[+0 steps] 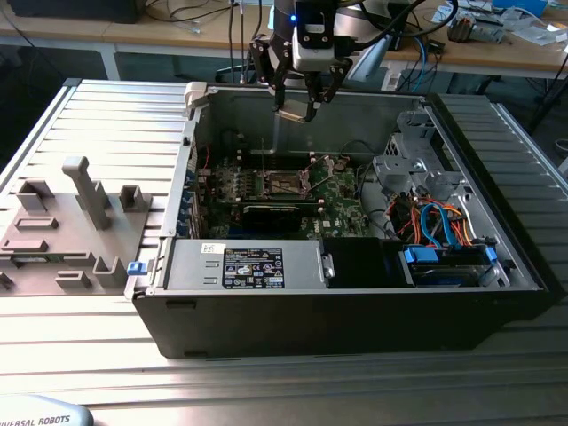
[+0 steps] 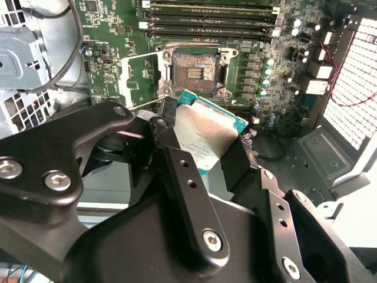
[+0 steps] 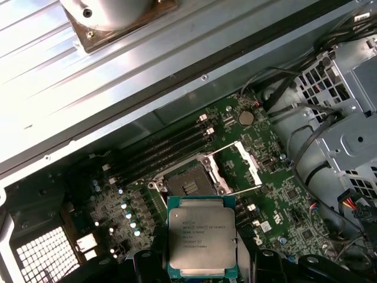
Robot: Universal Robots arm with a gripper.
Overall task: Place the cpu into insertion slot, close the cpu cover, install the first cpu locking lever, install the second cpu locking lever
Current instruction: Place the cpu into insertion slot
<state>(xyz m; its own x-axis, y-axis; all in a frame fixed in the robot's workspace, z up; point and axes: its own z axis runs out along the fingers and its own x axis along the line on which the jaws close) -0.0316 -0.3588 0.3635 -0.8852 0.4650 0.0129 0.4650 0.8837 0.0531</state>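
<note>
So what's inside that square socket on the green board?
Nothing sits in the insertion slot: just its bare contact grid shows in both wrist views. In the second wrist view, the cpu, held above by the gripper, covers part of the slot's rim.

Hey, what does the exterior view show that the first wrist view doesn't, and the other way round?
The exterior view takes in the whole open computer case, the grey fixture tray at the exterior view's left, and the gripper above the case. The first wrist view gives the cpu close up, metal top facing the camera, and the opened cpu cover beside the insertion slot. Both show the green motherboard, the slot empty, the cpu held above it.
</note>
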